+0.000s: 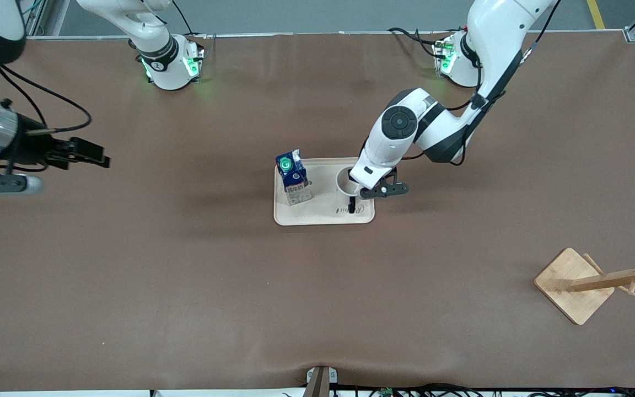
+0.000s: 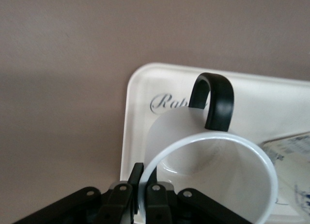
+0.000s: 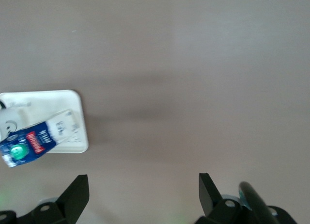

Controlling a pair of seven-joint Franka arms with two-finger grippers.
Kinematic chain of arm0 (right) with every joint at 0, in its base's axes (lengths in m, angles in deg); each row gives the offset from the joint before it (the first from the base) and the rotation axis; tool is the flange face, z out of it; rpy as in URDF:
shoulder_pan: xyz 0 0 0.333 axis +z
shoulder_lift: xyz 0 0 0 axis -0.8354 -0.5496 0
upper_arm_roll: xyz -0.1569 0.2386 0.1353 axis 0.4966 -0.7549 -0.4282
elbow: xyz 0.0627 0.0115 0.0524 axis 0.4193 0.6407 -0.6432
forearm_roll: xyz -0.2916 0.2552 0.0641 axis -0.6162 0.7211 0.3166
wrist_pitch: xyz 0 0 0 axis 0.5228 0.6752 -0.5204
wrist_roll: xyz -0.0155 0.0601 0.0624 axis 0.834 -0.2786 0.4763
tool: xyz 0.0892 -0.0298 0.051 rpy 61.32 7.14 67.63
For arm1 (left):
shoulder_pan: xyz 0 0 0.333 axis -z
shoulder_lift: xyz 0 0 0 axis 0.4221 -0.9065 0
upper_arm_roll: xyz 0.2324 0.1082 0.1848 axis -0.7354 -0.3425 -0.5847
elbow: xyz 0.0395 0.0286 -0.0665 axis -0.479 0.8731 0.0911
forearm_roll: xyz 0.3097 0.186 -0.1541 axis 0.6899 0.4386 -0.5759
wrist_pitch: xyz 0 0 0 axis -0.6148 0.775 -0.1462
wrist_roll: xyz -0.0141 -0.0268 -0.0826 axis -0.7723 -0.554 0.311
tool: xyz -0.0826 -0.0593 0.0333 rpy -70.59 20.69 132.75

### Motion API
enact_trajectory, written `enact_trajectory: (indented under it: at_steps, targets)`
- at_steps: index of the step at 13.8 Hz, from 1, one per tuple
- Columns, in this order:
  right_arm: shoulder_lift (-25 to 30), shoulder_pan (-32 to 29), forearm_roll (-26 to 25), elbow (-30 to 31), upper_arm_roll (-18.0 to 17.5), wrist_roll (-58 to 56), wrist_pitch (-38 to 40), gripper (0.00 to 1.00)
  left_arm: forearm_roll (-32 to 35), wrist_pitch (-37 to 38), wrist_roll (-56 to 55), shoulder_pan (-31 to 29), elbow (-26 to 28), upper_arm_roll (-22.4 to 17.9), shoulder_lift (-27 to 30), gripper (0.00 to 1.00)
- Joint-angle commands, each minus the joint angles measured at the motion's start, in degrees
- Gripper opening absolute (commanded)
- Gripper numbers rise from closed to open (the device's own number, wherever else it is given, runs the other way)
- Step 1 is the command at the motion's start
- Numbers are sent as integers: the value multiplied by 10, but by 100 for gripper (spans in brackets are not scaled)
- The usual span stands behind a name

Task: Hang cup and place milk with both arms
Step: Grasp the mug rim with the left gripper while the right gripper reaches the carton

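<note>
Nearest the front camera, a wooden mug tree [image 1: 598, 281] stands upright close to the table's corner at the left arm's end. There is one mug tree, and its pegs point sideways, not up.

Farther from the camera, in the middle of the brown table [image 1: 185, 286], sits one pale tray [image 1: 317, 218]. One cup [image 2: 208, 180] stands on it, toward the left arm's end of the tray, with its black handle [image 2: 215, 100] pointing toward the camera. One milk carton [image 1: 293, 177] stands on the same tray, toward the right arm's end.

The left gripper [image 1: 357, 194] is down at the cup. Its fingers [image 2: 156, 197] sit close together with the white rim between them, one inside the cup and one outside. The pinch looks shut on the cup's wall.

The right gripper [image 3: 143, 195] moves high in the air over bare table near the edge at the right arm's end. Its fingers are wide apart and hold nothing.

What could go wrong? The pinch is only on a thin rim, so the cup may slip or swing when lifted. It could also bump the milk beside it and knock it over. But the mug tree is standing up, so the cup can be hung on it as it is.

There are two arms, two grippers, one cup, one milk carton, one tray and one mug tree.
</note>
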Motion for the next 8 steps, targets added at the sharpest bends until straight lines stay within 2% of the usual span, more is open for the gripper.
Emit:
enact_trajectory:
  at_steps: [1,3,6,8]
  targets:
    - [-22,44,18,-7,3,3,-27,100,12,97,8,-5,-49,-1,52,0]
    - [-40,80,18,-7,3,14,-41,100,12,151,40,-25,-75,-1,76,0]
    - [-75,149,19,-8,2,100,-86,100,12,179,128,-78,-89,1,124,0]
    - [-103,196,19,-9,2,117,-122,100,12,206,182,-116,-101,0,151,0]
